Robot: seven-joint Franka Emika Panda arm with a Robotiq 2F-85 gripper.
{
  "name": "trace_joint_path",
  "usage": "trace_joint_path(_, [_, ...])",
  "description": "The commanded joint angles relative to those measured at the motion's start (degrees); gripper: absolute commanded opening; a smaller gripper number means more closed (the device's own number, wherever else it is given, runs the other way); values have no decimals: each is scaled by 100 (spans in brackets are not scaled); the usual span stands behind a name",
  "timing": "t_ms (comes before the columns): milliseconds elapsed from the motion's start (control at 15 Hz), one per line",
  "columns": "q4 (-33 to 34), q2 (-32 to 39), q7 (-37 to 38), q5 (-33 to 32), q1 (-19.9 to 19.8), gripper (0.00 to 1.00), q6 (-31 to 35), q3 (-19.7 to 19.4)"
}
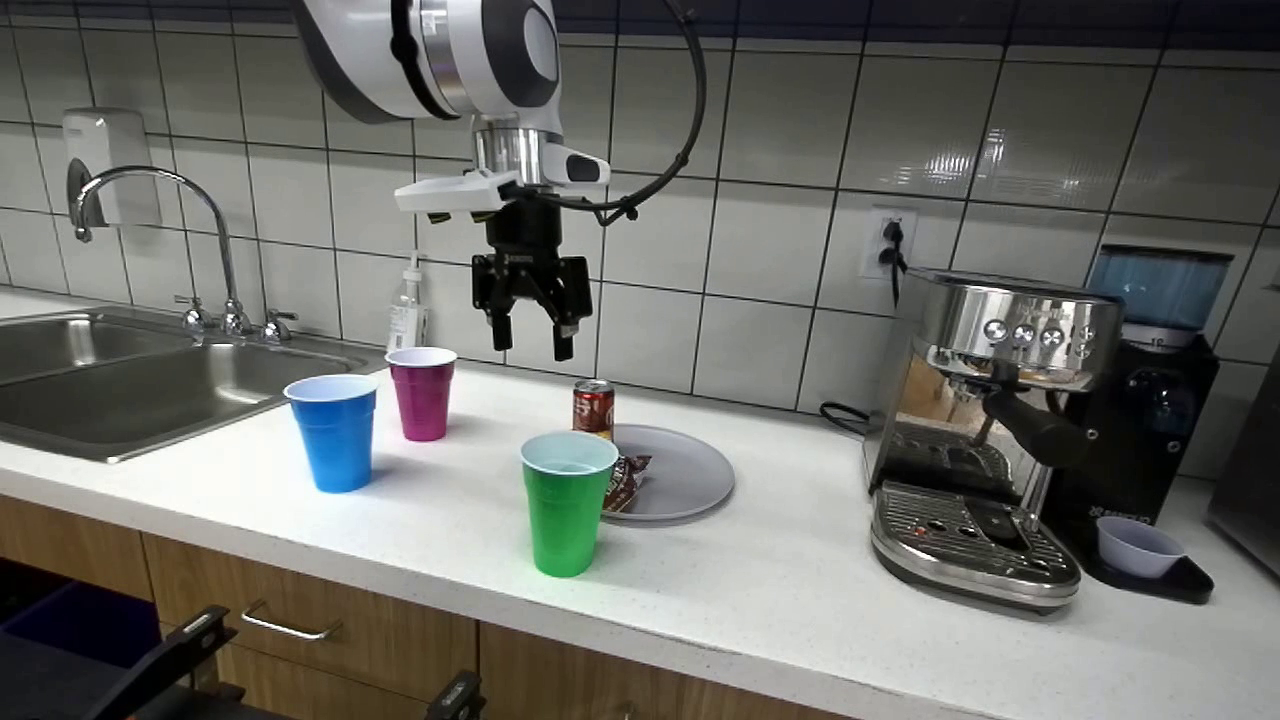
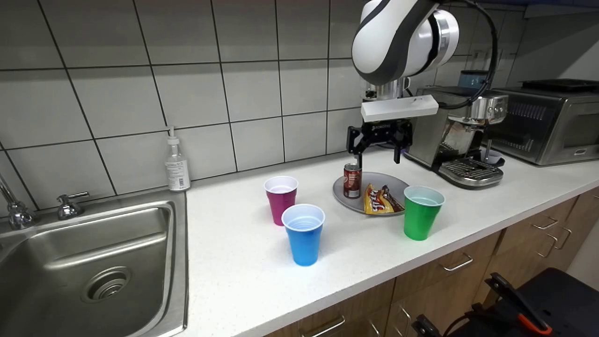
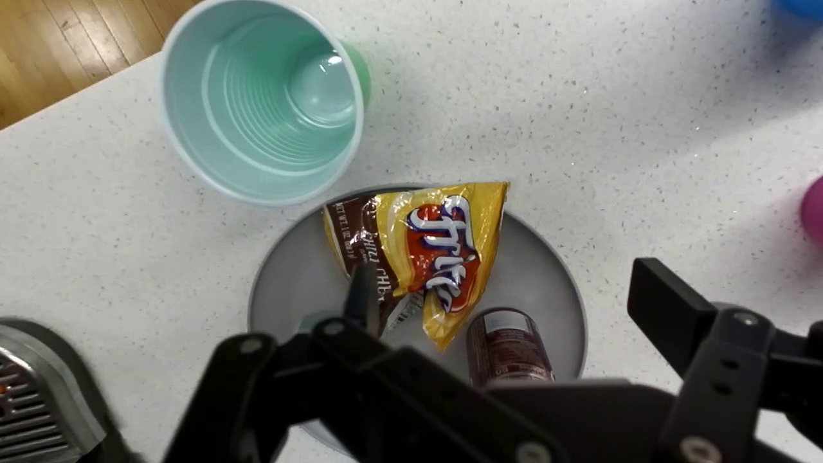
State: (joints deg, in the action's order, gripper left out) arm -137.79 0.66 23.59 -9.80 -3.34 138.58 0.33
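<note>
The gripper [image 2: 378, 159] hangs above the plate [image 3: 540, 270] with its fingers spread wide and nothing between them, touching none of the items below. The plate appears to serve as a common base: the soda can [image 2: 352, 181] stands upright on its flat end, presumably for stability, with its long axis vertical, and the snack bag [image 3: 431, 251] rests crumpled beside it. The bag's long axis appears to run side to side in the wrist view, brown end toward the coffee machine [image 1: 960, 430], yellow end toward the magenta cup [image 1: 425, 400].

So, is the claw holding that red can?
No, the claw hangs open, apart from the red can, which stands on the plate.
</note>
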Motion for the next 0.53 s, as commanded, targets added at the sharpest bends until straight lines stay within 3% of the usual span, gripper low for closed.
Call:
trace_joint_path(0, [9,-3,-9,7,76,100,-17,-77])
trace_joint_path(467, [156,433,272,-134,100,100,219,-161])
